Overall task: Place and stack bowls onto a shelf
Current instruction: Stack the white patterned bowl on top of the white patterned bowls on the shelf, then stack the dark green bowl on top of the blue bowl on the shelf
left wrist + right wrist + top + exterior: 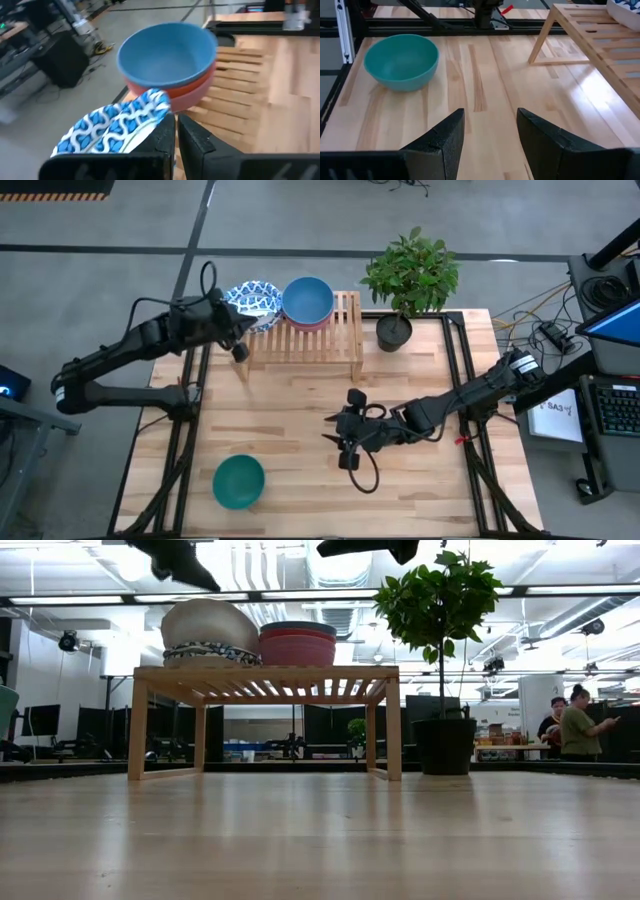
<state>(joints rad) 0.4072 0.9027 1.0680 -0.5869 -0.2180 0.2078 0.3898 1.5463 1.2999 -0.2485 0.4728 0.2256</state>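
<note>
Blue-patterned bowls (252,301) on the shelf (330,340) half hide behind the left gripper (240,350), fingers together; right gripper (345,448) part open, empty.

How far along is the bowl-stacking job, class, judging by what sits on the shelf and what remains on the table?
Done: a blue bowl sits nested on a pink bowl on the shelf, with the patterned bowls at its left end. In hand: nothing; the left gripper, fingers shut and empty, is beside the patterned bowls. Left: the green bowl waits on the table, and the open right gripper hovers mid-table, facing it.
</note>
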